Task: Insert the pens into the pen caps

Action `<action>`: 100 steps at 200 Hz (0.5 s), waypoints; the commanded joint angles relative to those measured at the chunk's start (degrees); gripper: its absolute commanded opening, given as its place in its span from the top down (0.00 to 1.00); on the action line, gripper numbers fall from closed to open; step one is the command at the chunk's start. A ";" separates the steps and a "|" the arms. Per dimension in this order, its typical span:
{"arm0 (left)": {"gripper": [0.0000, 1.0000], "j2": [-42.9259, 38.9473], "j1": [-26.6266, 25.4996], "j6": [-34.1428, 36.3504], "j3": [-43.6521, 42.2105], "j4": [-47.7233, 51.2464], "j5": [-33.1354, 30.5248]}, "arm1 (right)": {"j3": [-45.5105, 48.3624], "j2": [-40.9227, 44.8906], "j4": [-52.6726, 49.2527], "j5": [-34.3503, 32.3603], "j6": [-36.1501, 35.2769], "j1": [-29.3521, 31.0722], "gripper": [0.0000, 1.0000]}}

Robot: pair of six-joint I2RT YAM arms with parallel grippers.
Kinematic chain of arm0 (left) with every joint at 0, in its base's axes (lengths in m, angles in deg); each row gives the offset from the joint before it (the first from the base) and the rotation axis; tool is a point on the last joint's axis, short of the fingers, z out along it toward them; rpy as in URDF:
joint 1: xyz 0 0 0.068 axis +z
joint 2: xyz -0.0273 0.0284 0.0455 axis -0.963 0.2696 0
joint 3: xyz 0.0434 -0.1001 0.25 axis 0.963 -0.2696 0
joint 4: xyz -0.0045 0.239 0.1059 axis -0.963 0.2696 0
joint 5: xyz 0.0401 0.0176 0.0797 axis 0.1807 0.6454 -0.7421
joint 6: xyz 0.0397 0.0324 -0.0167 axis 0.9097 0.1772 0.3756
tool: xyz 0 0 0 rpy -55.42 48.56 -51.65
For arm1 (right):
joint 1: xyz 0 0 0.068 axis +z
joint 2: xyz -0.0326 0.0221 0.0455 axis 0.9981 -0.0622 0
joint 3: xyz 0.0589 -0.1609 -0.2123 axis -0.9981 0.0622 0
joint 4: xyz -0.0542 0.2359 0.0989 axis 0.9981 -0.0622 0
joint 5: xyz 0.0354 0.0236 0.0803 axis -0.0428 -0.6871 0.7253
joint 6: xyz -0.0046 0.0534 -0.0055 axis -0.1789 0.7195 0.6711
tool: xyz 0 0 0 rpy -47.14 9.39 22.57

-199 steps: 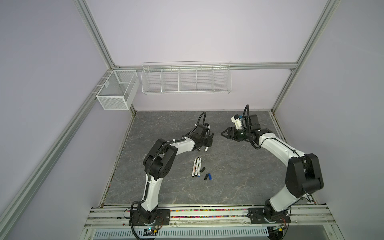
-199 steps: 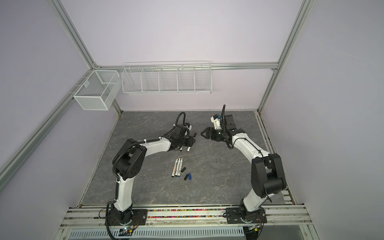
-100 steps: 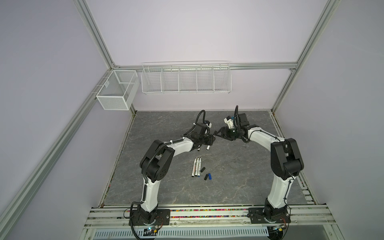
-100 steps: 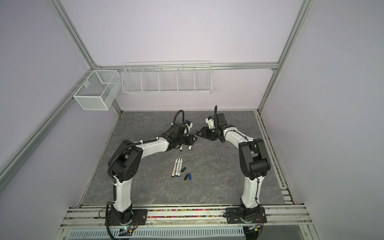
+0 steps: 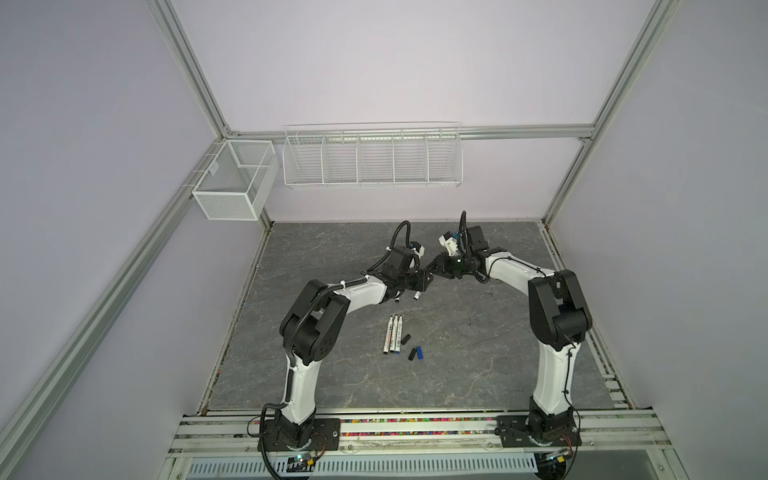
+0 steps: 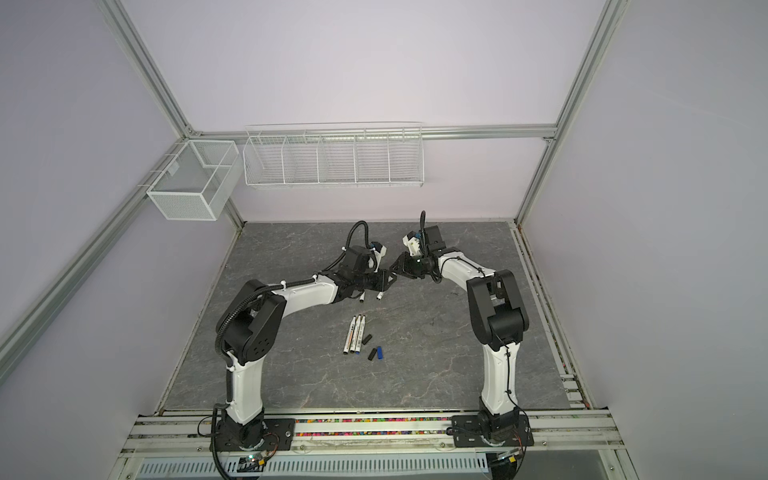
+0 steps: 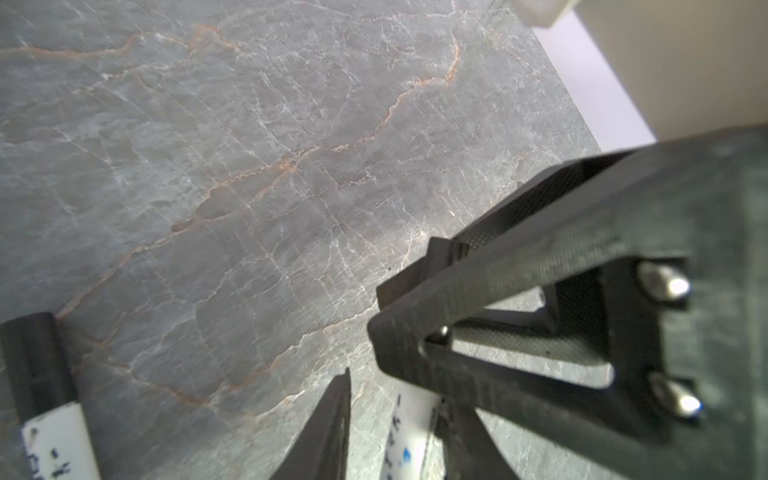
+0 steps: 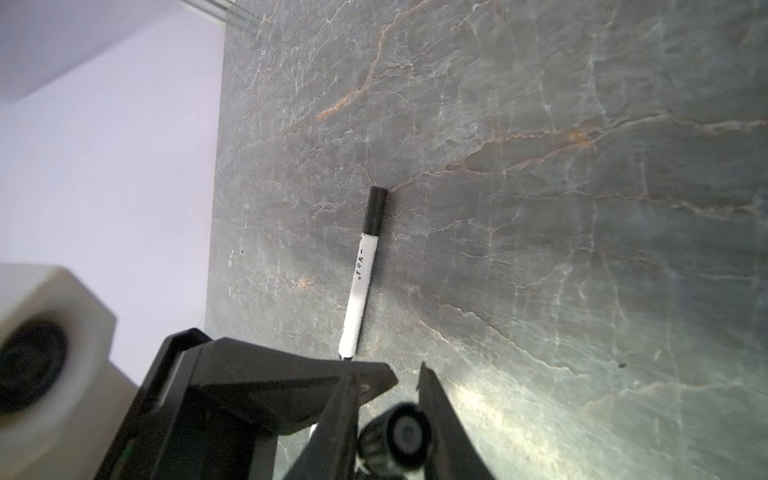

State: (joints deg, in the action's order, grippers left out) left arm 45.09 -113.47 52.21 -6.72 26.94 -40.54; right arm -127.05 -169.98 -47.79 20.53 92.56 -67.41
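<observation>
Up over the table, the left gripper is clamped on a pen by its white barrel. Facing it, the right gripper has its fingers either side of that pen's black end, seemingly pressing it, though the close view is blurred. A capped pen lies on the table beneath. Nearer the front, more pens lie side by side, with two black caps and a blue cap just beside them.
</observation>
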 commanded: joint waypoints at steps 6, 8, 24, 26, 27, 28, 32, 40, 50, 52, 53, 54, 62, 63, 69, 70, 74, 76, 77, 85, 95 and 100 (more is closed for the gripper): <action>0.63 -1.77 0.09 -0.59 -0.40 -2.14 1.24 | -0.41 -0.86 1.27 1.28 0.67 0.55 0.79; 0.63 -1.75 0.09 -0.65 -0.40 -2.16 1.26 | -0.39 -0.91 1.34 1.35 0.76 0.52 0.79; 0.61 -1.61 0.09 -0.53 -0.41 -2.57 1.53 | -0.43 -1.42 1.73 1.47 1.35 0.57 0.80; 0.61 -1.60 0.09 -0.44 -0.45 -2.62 1.62 | -0.46 -1.40 1.74 1.44 1.39 0.53 0.80; 0.61 -1.64 0.09 -0.42 -0.47 -2.61 1.69 | -0.51 -1.44 1.78 1.45 1.40 0.55 0.80; 0.60 -1.66 0.09 -0.41 -0.48 -2.61 1.68 | -0.54 -1.51 1.81 1.41 1.40 0.56 0.80; 0.60 -1.65 0.09 -0.41 -0.42 -2.69 1.81 | -0.62 -1.61 1.78 1.34 1.49 0.56 0.80; 0.58 -1.69 0.09 -0.32 -0.62 -2.97 2.02 | -0.90 -1.91 1.91 1.25 1.58 0.57 0.81; 0.54 -2.04 0.09 -0.32 -1.05 -3.59 2.44 | -1.44 -2.55 1.81 1.20 1.56 0.57 0.81; 0.54 -2.12 0.09 -0.32 -1.20 -3.75 2.50 | -1.59 -2.65 1.82 1.20 1.58 0.57 0.81; 0.53 -2.12 0.09 -0.27 -1.28 -3.84 2.53 | -1.69 -2.73 1.83 1.15 1.58 0.57 0.81; 0.53 -2.16 0.09 -0.25 -1.37 -3.92 2.58 | -1.74 -2.77 1.83 1.09 1.58 0.57 0.81; 0.49 -2.77 0.08 -0.27 -2.20 -4.71 2.81 | -2.33 -3.41 1.75 0.99 1.54 0.53 0.81; 0.49 -2.84 0.09 -0.21 -2.36 -4.76 2.77 | -2.46 -3.50 1.70 0.96 1.56 0.51 0.81; 0.46 -3.37 0.08 -0.10 -3.11 -5.13 2.57 | -2.93 -3.94 1.65 0.87 1.58 0.53 0.81; 0.46 -3.45 0.09 -0.08 -3.16 -5.19 2.56 | -3.02 -4.03 1.65 0.86 1.54 0.55 0.81; 0.45 -3.82 0.09 -0.08 -3.61 -5.30 2.32 | -3.40 -4.46 1.57 0.64 1.50 0.53 0.81; 0.45 -4.06 0.16 -0.06 -3.84 -5.32 2.14 | -3.60 -4.64 1.52 0.53 1.50 0.56 0.81; 0.45 -4.15 0.17 -0.06 -3.92 -5.32 2.08 | -3.71 -4.73 1.50 0.56 1.50 0.57 0.81; 0.44 -5.12 0.30 0.03 -4.94 -5.16 1.36 | -4.65 -5.48 1.18 0.18 1.41 0.56 0.81; 0.43 -6.68 0.69 -0.13 -6.75 -5.07 -0.09 | -5.60 -6.65 0.82 -0.18 1.40 0.57 0.81; 0.42 -7.69 0.91 -0.24 -7.79 -5.06 -1.03 | -6.01 -7.24 0.71 -0.45 1.45 0.55 0.80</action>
State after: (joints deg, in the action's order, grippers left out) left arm 42.14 -113.34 52.04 -11.38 23.51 -39.25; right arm -130.63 -174.66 -46.68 20.95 93.63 -67.10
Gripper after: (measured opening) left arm 0.563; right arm 0.196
